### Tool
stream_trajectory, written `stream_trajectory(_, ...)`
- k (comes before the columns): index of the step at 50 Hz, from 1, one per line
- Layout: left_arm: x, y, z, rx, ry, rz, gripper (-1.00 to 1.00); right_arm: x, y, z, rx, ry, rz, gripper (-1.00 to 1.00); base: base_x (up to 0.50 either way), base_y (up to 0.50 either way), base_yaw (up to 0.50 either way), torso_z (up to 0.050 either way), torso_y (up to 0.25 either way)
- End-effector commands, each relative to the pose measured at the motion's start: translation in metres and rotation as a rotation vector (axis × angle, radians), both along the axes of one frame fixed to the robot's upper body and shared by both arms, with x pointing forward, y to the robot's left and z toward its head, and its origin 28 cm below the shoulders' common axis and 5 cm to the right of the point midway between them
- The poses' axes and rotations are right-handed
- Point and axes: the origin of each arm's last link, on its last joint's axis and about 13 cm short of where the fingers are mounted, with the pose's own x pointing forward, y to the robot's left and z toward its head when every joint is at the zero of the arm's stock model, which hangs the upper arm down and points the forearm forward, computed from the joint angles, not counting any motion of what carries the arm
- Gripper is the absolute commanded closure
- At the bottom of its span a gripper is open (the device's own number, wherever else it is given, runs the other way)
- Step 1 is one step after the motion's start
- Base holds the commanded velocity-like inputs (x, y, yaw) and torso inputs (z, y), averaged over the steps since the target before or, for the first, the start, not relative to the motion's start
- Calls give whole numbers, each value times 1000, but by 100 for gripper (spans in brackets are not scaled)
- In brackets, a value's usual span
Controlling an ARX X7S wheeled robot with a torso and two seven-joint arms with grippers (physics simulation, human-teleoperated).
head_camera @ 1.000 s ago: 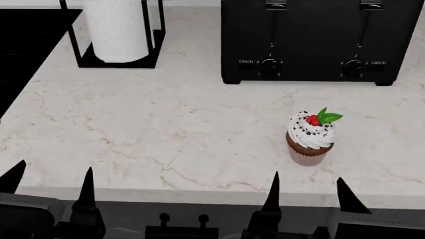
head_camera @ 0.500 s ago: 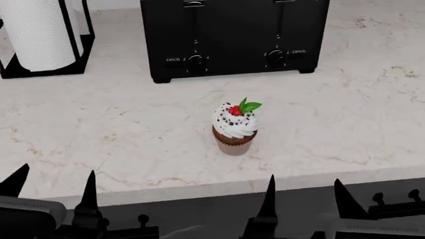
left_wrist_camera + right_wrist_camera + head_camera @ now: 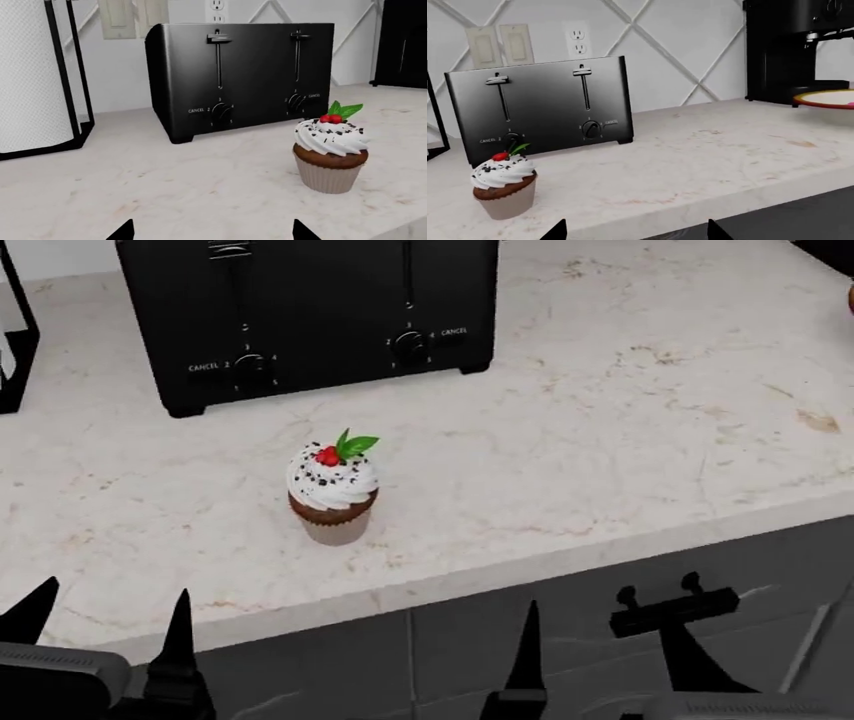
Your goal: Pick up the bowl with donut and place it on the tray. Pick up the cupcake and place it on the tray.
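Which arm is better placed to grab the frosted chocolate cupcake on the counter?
Probably the left: the frosted chocolate cupcake stands nearer the left pincer than the right pincer, which hangs off the counter edge. Both are open.

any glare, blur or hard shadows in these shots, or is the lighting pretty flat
Head view: flat, even light, only a faint soft shadow under the cupcake. Left wrist view: sharp all over, soft sheen on the toaster, no glare. Right wrist view: equally crisp, the bowl cut off at the frame edge, not blurred.
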Motion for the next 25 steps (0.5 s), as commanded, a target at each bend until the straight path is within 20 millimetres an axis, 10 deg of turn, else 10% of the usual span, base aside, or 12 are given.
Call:
stream_trajectory(1,-1,1,0,-1,0,1,-100,-2,2,3,-7,-14,9,-100,0,0,-500,0,0)
stream_trajectory(25,-8,5,6,-4,-23,23,-100,-7,4,9,-2,-63,55,-100,-5,-228,-100,0,0)
